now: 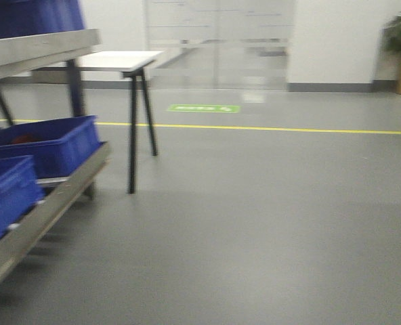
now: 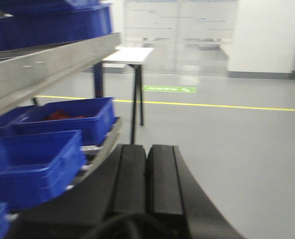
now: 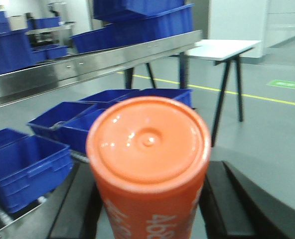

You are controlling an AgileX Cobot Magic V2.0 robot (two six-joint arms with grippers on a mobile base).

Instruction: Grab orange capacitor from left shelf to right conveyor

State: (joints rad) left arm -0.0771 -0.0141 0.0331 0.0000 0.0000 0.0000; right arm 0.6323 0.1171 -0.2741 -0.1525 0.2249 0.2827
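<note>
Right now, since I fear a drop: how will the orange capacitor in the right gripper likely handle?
The orange capacitor has a glossy cap with highlights, so it is probably smooth and somewhat slippery. Clamped in the right gripper it looks undented, so likely rigid. Being a cylinder, it would probably roll if laid sideways.

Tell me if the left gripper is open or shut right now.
Shut. In the left wrist view the left gripper has its two black fingers pressed together with nothing between them.
</note>
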